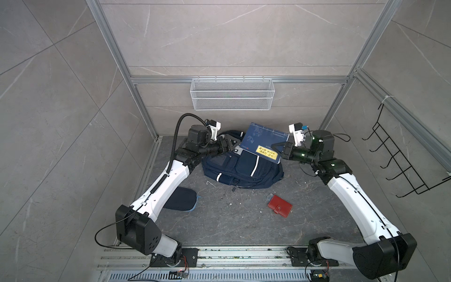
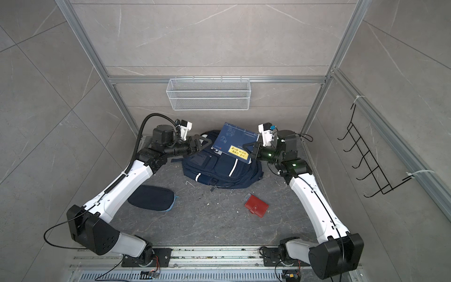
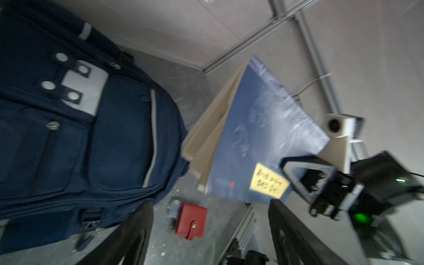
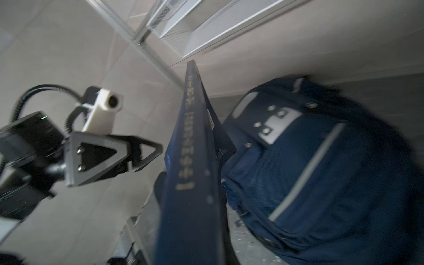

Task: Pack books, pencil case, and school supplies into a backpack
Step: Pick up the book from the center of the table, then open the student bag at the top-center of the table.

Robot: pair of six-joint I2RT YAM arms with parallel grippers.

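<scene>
The navy book (image 1: 261, 141) (image 2: 234, 141) with a yellow label hangs tilted over the top of the backpack (image 1: 241, 171) (image 2: 219, 171). My right gripper (image 1: 277, 147) (image 4: 190, 229) is shut on its label-side edge. In the left wrist view, cream page edges show under the book (image 3: 257, 137). My left gripper (image 1: 231, 145) (image 3: 210, 205) is open just left of the book, touching nothing. The pencil case (image 1: 181, 199) (image 2: 151, 197) lies by my left forearm. The red snap case (image 1: 280, 204) (image 3: 191, 220) and a tiny clear bluish piece (image 1: 270, 196) lie in front of the backpack.
A white wire basket (image 1: 231, 94) hangs on the back wall above the backpack. A black wire rack (image 1: 402, 158) sticks out from the right wall. Aluminium frame posts (image 1: 146, 114) stand at the back corners.
</scene>
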